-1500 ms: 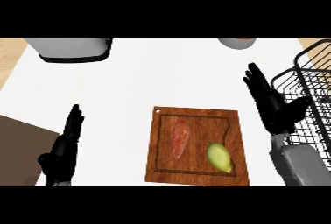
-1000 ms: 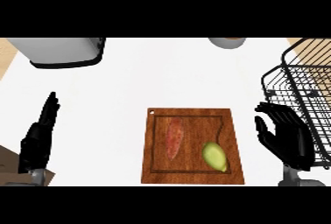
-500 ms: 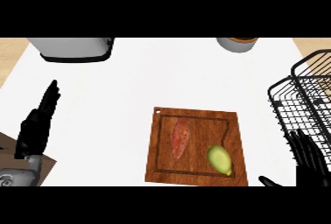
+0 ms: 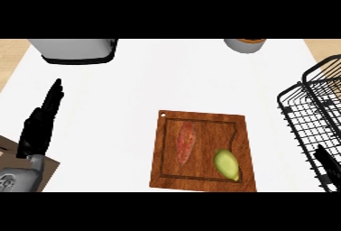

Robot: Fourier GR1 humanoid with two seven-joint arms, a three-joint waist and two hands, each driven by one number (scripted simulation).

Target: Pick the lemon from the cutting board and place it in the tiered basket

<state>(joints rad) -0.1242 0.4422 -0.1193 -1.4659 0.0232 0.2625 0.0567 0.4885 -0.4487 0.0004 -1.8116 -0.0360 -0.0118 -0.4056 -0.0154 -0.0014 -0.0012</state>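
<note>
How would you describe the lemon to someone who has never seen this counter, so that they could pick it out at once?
Find the brown wooden cutting board on the white counter, left of the black wire basket. Two things lie on it; the lemon is the one near the board's lower right corner. It is a smooth yellow-green oval, unlike the long reddish-orange vegetable to its left.

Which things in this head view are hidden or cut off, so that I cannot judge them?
- Right hand: only a dark part shows at the right edge, before the tiered basket; fingers unreadable.
- Tiered basket: cut by the right edge.
- Grey appliance and round container: cut by the top edge.
</note>
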